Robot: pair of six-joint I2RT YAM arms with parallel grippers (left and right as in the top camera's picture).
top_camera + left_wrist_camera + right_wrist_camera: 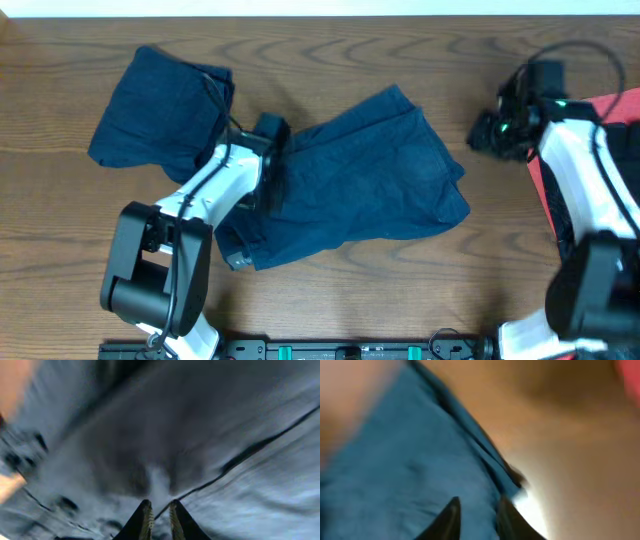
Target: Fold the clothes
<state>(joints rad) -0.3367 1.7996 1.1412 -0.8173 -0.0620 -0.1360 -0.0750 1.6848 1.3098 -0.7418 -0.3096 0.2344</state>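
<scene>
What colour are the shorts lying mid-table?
The shorts are dark navy blue, best seen overhead.

A brown wood-grain desk is pictured from overhead, with dark navy clothes laid directly on it. The bunched shorts are seen towards the far left, and the spread shorts are laid out at the centre. A red item is partly shown at the right edge.

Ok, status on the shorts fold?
Left pincer part open at the spread dark navy denim shorts, left edge. Right pincer open, right of them. Second navy denim shorts bunched far left; nothing in the way.
</scene>
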